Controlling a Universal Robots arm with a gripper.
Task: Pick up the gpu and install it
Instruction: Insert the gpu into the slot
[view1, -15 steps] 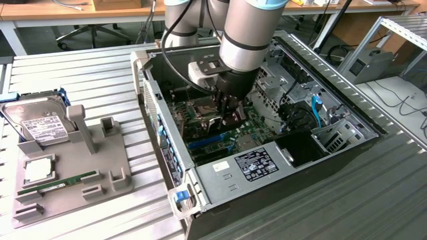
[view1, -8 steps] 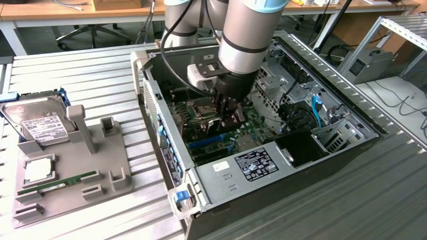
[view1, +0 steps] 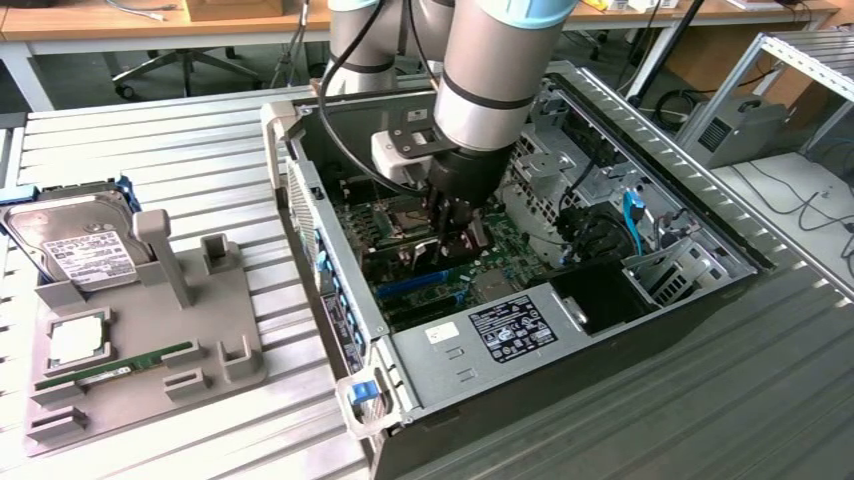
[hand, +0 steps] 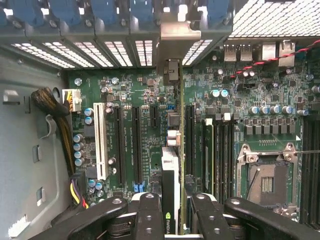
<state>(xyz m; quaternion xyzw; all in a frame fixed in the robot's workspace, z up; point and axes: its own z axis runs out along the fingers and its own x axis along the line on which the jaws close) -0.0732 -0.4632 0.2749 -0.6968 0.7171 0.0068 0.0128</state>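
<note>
In the wrist view, the gripper's jaws pinch the gpu edge-on, upright over the motherboard slots. In the exterior view, the arm hides the card inside the case.

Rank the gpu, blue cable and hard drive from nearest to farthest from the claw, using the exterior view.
1. gpu: clamped in the claw, over the motherboard.
2. blue cable: inside the case, toward the exterior view's right.
3. hard drive: outside the case, on the tray at the exterior view's left.

gpu inside case, over motherboard
</note>
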